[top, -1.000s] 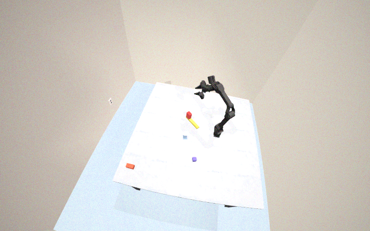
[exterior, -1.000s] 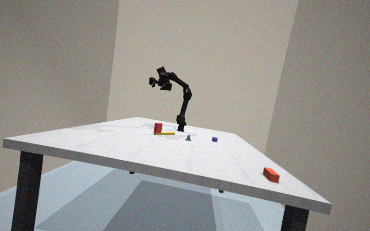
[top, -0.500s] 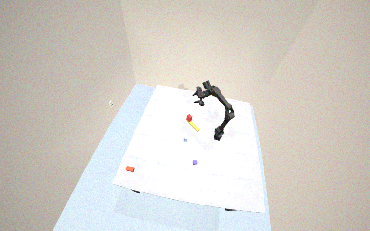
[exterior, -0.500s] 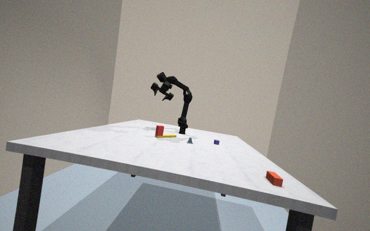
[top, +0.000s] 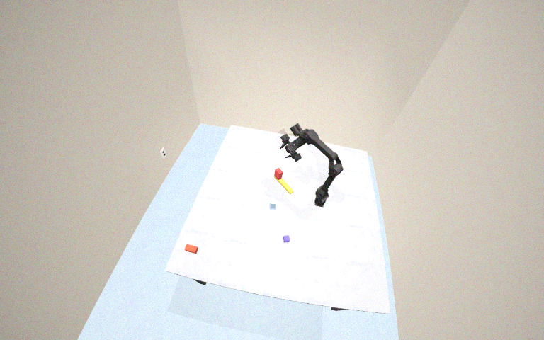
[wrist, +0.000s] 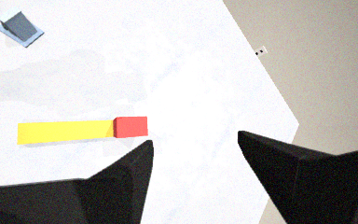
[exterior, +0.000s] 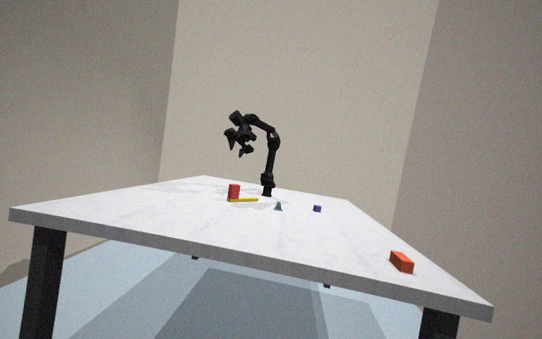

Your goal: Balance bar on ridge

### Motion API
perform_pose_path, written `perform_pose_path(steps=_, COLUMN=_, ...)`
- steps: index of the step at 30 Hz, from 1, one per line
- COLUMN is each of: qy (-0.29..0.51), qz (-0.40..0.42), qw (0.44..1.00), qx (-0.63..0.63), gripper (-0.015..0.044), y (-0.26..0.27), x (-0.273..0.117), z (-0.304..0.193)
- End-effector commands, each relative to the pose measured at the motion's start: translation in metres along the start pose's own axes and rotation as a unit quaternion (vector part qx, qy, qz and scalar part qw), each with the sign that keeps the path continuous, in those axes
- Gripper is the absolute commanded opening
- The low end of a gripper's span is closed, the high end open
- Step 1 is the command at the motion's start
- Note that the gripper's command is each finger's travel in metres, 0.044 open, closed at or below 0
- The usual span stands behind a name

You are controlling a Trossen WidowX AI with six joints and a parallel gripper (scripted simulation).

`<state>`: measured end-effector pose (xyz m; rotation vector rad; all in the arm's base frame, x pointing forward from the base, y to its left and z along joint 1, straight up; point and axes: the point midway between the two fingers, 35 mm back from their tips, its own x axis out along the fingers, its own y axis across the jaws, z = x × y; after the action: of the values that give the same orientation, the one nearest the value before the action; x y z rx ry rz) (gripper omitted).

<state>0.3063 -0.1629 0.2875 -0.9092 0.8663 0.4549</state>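
Note:
The yellow bar (top: 285, 185) (exterior: 248, 199) (wrist: 67, 132) lies flat on the table, with a red block (top: 278, 173) (exterior: 233, 191) (wrist: 132, 127) standing on one end. The small blue-grey ridge (top: 273, 205) (exterior: 278, 206) (wrist: 23, 29) stands on the table a short way from the bar, with nothing on it. My gripper (top: 283, 152) (exterior: 235, 153) (wrist: 195, 140) is open and empty, high above the table beyond the red-block end of the bar. In the wrist view the red block shows just left of the fingertips.
A small purple cube (top: 286, 239) (exterior: 317, 207) lies on the table beyond the ridge from the bar. An orange-red block (top: 191, 248) (exterior: 401, 262) lies near a corner of the table (top: 248, 260) (exterior: 224, 232) (wrist: 196, 93).

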Motion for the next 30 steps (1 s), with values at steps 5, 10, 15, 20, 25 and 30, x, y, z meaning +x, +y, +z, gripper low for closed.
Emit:
perform_pose_path(steps=5, qy=0.018, qz=0.058, qw=0.99, qx=-0.126, gripper=0.0315, y=0.02, x=0.019, z=0.002)
perform_pose_path(steps=10, qy=0.023, qz=0.094, qw=0.974, qx=-0.207, gripper=0.0315, y=0.031, x=0.028, z=0.004)
perform_pose_path(steps=15, qy=0.023, qz=0.131, qw=0.949, qx=-0.287, gripper=0.0315, y=0.043, x=0.037, z=0.005)
perform_pose_path(steps=20, qy=0.018, qz=0.167, qw=0.915, qx=-0.365, gripper=0.0315, y=0.056, x=0.044, z=0.006)
perform_pose_path(steps=25, qy=0.01, qz=0.204, qw=0.874, qx=-0.442, gripper=0.0315, y=0.068, x=0.05, z=0.008)
perform_pose_path(steps=30, qy=-0.004, qz=0.239, qw=0.824, qx=-0.515, gripper=0.0315, y=0.079, x=0.055, z=0.008)
